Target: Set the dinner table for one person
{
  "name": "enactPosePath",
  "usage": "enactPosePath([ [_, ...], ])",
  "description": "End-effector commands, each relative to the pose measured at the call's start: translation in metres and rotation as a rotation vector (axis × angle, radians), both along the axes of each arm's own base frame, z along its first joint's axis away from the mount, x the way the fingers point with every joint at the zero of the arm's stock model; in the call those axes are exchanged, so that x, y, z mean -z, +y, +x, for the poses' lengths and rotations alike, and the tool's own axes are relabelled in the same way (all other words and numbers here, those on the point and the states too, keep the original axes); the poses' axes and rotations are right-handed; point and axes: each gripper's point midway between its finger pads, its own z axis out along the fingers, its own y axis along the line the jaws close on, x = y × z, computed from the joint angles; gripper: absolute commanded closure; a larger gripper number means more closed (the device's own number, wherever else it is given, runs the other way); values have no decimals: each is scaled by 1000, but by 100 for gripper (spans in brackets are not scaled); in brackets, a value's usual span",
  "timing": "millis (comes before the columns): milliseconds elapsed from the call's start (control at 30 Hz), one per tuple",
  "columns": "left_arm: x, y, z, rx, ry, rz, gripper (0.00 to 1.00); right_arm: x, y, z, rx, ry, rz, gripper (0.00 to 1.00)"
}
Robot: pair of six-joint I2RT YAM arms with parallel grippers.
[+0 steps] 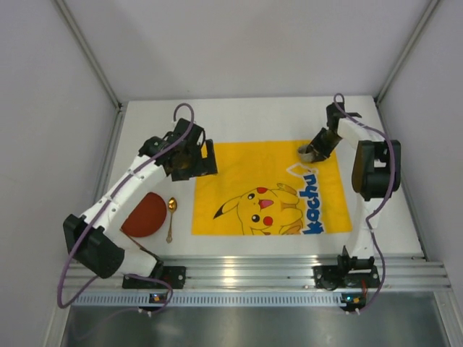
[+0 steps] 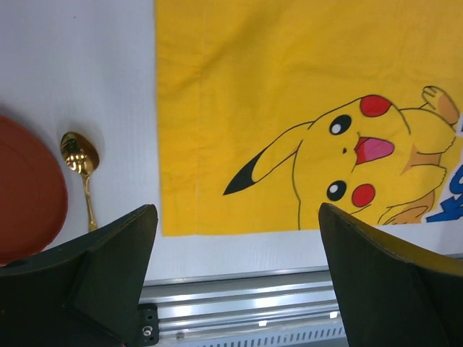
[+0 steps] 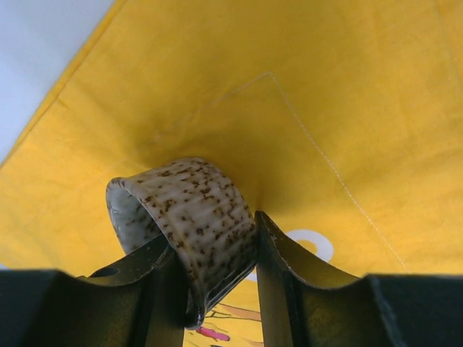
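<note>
The right wrist view shows the right gripper clamped on the wall of a brown-speckled ceramic cup, at the far right corner of the yellow cartoon cloth mat. The left gripper hangs wide open. Left of the mat, a gold metal spoon and a round red plate lie on the plain white dinner table.

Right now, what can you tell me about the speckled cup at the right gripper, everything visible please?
The speckled cup is small and round, with a glossy cream glaze flecked brown, ceramic by its look, and a slightly flared rim. It is tilted with its mouth turned sideways, and the right gripper is clamped on its wall. It sits over the far right part of the yellow mat. Whether it touches the cloth is unclear.
</note>
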Motion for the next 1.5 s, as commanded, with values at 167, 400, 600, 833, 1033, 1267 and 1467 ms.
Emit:
enactPosePath([
  [167, 4, 44, -36, -71, 29, 46, 2, -2, -22, 24, 63, -57, -56, 83],
  [400, 26, 84, -45, -204, 126, 103, 2, 0, -27, -4, 41, -19, -84, 28],
  [600, 43, 116, -36, -297, 185, 136, 1, -43, -27, -14, 21, -106, -78, 18],
  [833, 72, 156, -26, -411, 256, 178, 3, -130, -23, -45, -5, -262, -65, 15],
  [1033, 99, 173, -2, -457, 249, 234, 7, -144, -14, -92, -46, -293, -18, 14],
  [1267, 131, 187, 15, -501, 281, 267, 19, -118, -13, -150, -81, -239, -13, 14],
  [1467, 161, 188, 22, -483, 328, 273, 45, -112, -22, -166, -68, -225, -19, 14],
])
